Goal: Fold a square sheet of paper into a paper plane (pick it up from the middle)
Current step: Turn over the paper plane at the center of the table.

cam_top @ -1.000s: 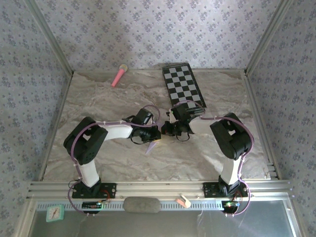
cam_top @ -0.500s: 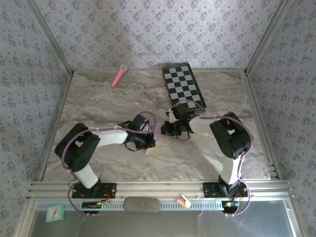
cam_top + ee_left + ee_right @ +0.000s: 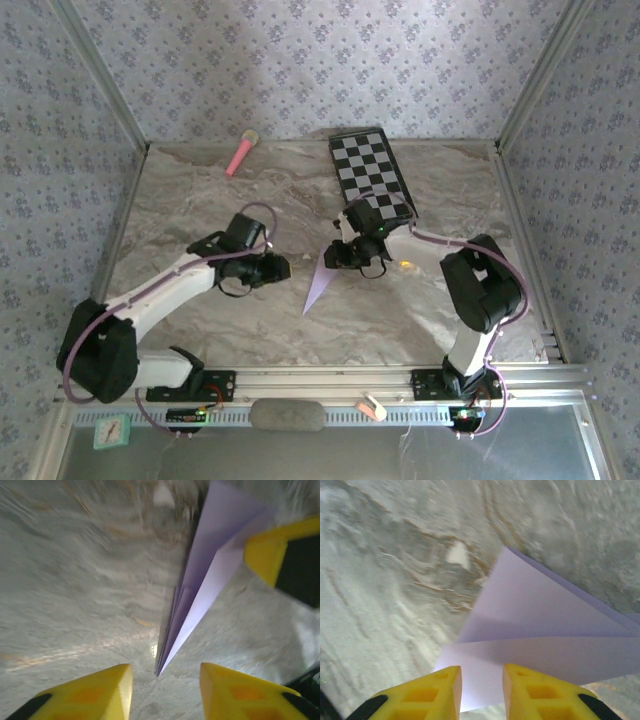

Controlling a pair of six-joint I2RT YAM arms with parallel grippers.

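The paper plane (image 3: pixel 321 281), a narrow pale lilac dart with a centre crease, rests on the marble table with its nose toward the near edge. My left gripper (image 3: pixel 281 268) stands open just left of it, a small gap apart. In the left wrist view the paper plane (image 3: pixel 202 582) points its tip between my left gripper's (image 3: pixel 165 680) yellow fingers without touching them. My right gripper (image 3: pixel 341 258) is at the plane's tail end. In the right wrist view the gripper (image 3: pixel 481 672) has its jaws apart with the paper plane's (image 3: pixel 540 625) wide tail seen flat behind the gap.
A black-and-white checkered board (image 3: pixel 372 172) lies at the back right, close behind the right arm. A pink microphone-like stick (image 3: pixel 240 153) lies at the back left. Metal frame posts and patterned walls bound the table (image 3: pixel 190 200) on three sides.
Both grippers have opened and let go of the paper plane. The left arm has swung back to the left and stretched out; the plane now lies uncovered between the two grippers.
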